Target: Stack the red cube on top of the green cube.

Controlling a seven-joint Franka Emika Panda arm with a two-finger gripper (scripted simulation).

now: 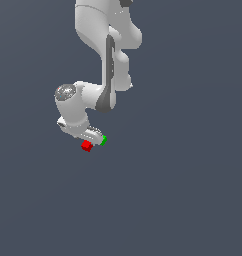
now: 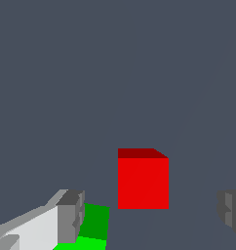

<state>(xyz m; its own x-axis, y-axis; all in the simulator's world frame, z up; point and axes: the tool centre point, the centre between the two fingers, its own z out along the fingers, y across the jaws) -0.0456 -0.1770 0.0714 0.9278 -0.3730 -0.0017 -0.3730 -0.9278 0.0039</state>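
Item: gripper [image 2: 149,215], low over floor, fingers [image 2: 68,217] spread wide, holding nothing. Red cube [image 2: 143,181] sits below and ahead of fingertips, untouched. Green cube [image 2: 93,222] just beside red cube, below one finger. Risk: closing may shove green cube, pinch both.

Plain, flat slate-blue ground [image 1: 193,200] all around, evenly lit, featureless.

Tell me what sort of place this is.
Most likely a bare simulated test scene, not a real room: a flat, featureless grey ground, a plainly rendered white robot arm, and two untextured blocks, the red cube and green cube, below its open jaws.
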